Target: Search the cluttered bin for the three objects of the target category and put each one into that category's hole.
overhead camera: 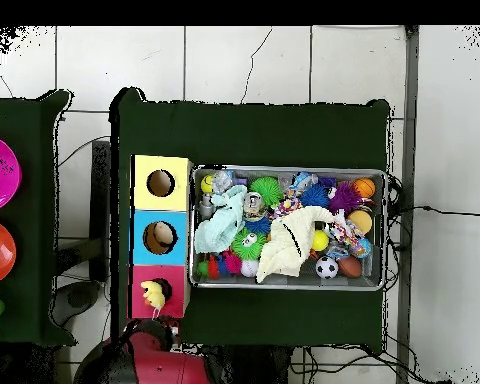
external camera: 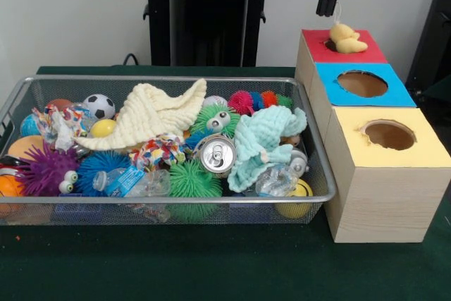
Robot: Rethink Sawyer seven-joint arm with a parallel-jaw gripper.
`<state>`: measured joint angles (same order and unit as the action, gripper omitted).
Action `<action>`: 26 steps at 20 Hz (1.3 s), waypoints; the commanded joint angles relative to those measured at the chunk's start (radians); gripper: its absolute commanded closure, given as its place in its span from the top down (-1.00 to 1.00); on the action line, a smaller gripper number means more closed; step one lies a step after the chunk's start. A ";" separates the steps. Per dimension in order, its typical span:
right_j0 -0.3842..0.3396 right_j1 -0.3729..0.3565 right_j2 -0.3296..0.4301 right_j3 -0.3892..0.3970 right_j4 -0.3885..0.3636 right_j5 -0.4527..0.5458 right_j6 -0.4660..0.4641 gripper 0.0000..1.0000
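Observation:
The wire-mesh bin [external camera: 169, 79] sits on the green table, full of clutter; it also shows in the overhead view [overhead camera: 289, 168]. A yellow and orange plush animal [external camera: 347, 39] lies on the red-topped box, over its round hole [external camera: 325, 46]; it also shows in the overhead view [overhead camera: 154, 295]. My gripper [external camera: 329, 6] hangs just above the plush, apart from it, closed and empty. I see no brown plush and no tiger-striped plush; cloths and toys cover much of the bin.
Blue-topped hole [external camera: 361, 84] and yellow-topped hole [external camera: 389, 134] lie nearer the camera in the same row of boxes. The bin holds a cream cloth [external camera: 151, 114], a mint cloth [external camera: 261, 142], a can [external camera: 216, 154], a rope toy [external camera: 161, 149], spiky balls and bottles.

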<state>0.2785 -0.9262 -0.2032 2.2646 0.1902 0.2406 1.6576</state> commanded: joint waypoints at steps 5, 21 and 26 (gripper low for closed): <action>0.019 0.072 0.063 -0.047 0.037 -0.081 0.234 -1.00; 0.076 0.060 0.034 -0.039 0.071 -0.072 0.249 -1.00; 0.046 0.074 0.061 -0.024 0.065 -0.121 0.245 -1.00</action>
<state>0.3633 -0.8802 -0.2023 2.2644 0.2074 0.2032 1.6576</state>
